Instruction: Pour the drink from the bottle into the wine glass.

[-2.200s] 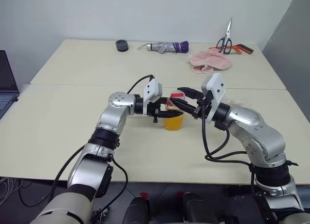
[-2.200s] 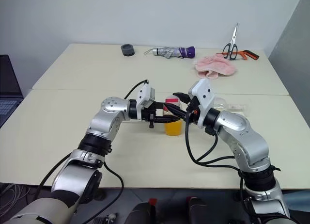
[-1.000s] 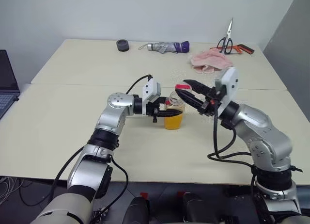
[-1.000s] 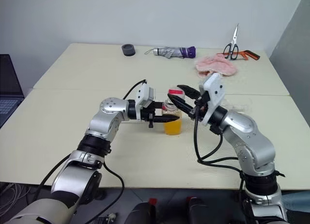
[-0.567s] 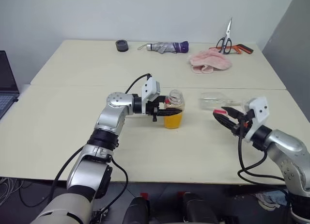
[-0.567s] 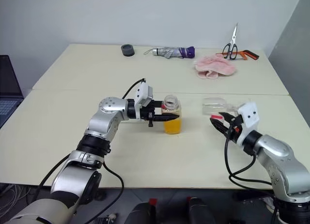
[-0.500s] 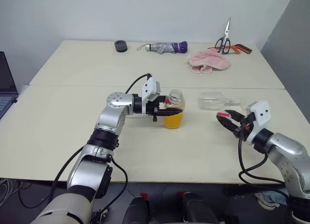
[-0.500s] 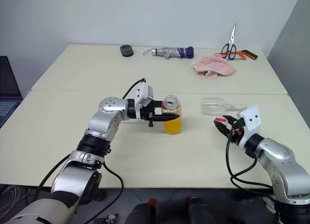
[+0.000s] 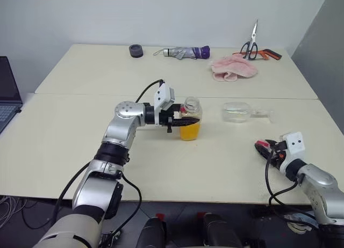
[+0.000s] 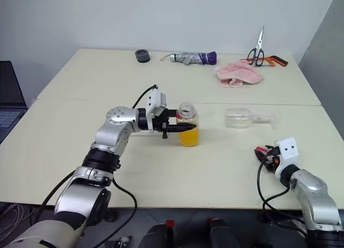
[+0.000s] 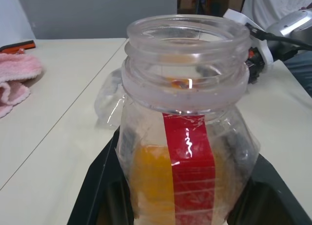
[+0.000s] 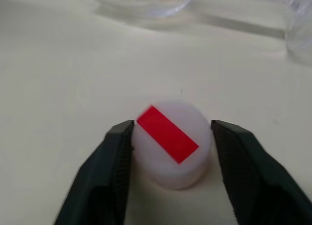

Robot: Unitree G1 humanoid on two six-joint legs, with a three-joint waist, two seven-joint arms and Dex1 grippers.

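Note:
My left gripper (image 9: pixel 185 121) is shut on the bottle (image 9: pixel 189 119), which is held upright above mid-table with its mouth uncapped. The red stripe on the bottle (image 11: pixel 187 152) faces the left wrist view. The orange drink (image 9: pixel 189 132) fills its lower half. To the right of the bottle, the clear wine glass (image 9: pixel 237 111) lies on its side with the stem pointing right. My right gripper (image 9: pixel 264 147) is low over the table at the front right. In the right wrist view its fingers (image 12: pixel 114 157) stand open on either side of the red-and-white cap (image 12: pixel 170 142), which rests on the table.
Along the far edge lie scissors (image 9: pixel 250 44), a pink cloth (image 9: pixel 233 68), a folded umbrella (image 9: pixel 185 52) and a black round object (image 9: pixel 135 50). A laptop (image 9: pixel 8 92) sits at the far left. A seam (image 9: pixel 80 94) runs between the two tables.
My right gripper carried the cap from the bottle's mouth down and to the right, set it on the table and widened its fingers. The left gripper kept holding the bottle in place.

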